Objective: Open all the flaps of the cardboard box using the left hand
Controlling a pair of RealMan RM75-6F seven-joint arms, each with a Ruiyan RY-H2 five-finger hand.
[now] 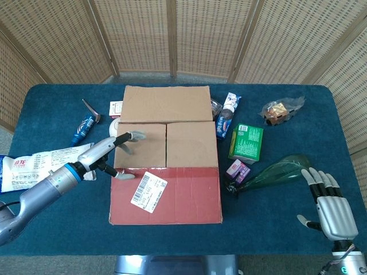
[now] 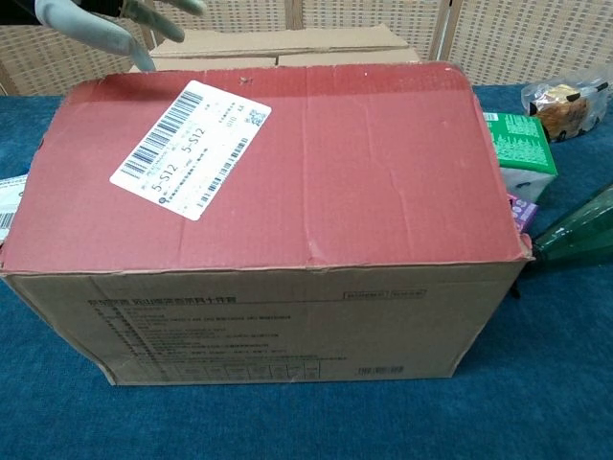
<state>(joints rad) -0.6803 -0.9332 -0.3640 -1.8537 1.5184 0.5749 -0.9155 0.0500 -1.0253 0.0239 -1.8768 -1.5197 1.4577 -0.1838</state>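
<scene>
The cardboard box [image 1: 166,160] stands mid-table. Its far flap [image 1: 166,103] lies folded back, and its near flap [image 1: 172,195], red with a white barcode label [image 1: 148,191], is folded in over the box's top. That red near flap [image 2: 278,163] fills the chest view. Two inner flaps [image 1: 166,144] lie flat and closed, side by side. My left hand [image 1: 112,150] hovers at the left inner flap's left edge, its fingers [image 1: 135,136] spread over the cardboard and holding nothing. The left hand [image 2: 96,19] also shows at the chest view's top left. My right hand [image 1: 331,209] hovers open at the table's near right.
Left of the box lie a blue tube [image 1: 84,129], a white snack bag [image 1: 40,166] and a small red-white pack [image 1: 116,107]. To the right are a blue-white bottle [image 1: 227,114], a green carton [image 1: 246,142], a small purple box [image 1: 237,170], a dark green bottle [image 1: 278,172] and a clear packet [image 1: 281,110].
</scene>
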